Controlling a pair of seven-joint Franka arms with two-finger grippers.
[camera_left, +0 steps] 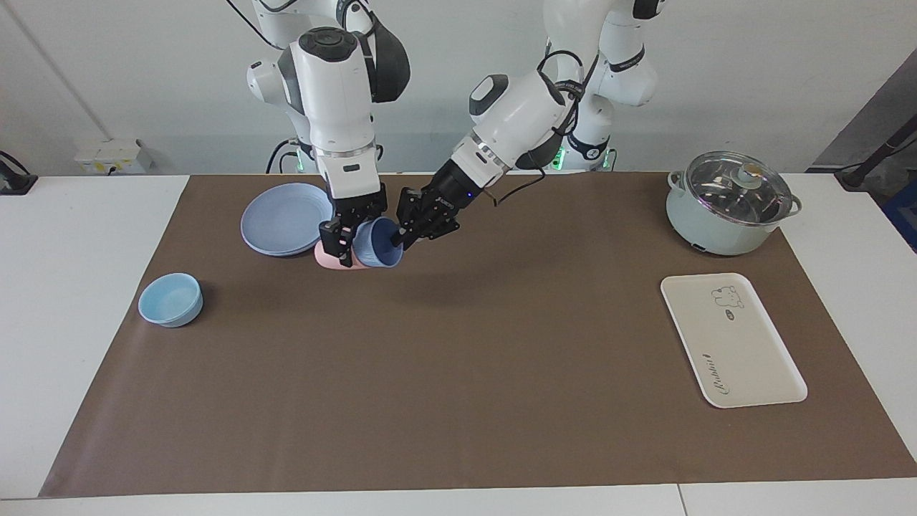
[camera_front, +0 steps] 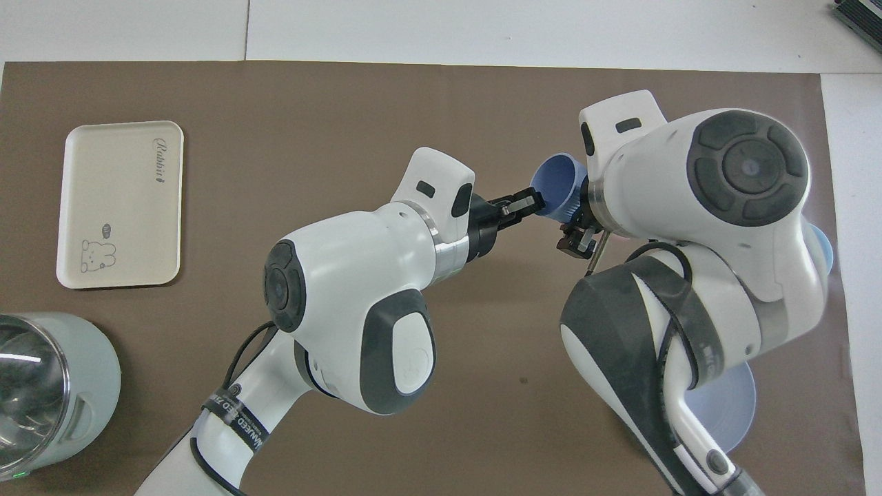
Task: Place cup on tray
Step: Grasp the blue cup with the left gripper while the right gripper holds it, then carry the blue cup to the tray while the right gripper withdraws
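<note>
The right tool (camera_left: 342, 240) is down by the pink cup and the cup (camera_left: 377, 244); I cannot tell its state. The cup, tilted beside the plate (camera_left: 285, 218), looks light, stiff and slick. The left tool (camera_left: 407, 231) is closing on its rim, not yet a hold; the tray (camera_left: 732, 340) lies well apart at the left arm's end of the bench.

A white table (camera_left: 86, 301) is covered almost fully by a brown mat (camera_left: 458, 373). On the mat, a cream tray (camera_left: 731, 340) and a pale green lidded pot (camera_left: 727, 204) sit toward the left arm's end, the pot nearer the robots. Toward the right arm's end lie a round lilac plate (camera_left: 279, 218) and a light-blue bowl (camera_left: 170, 299). A pink cup (camera_left: 331, 256) rests beside the plate.
</note>
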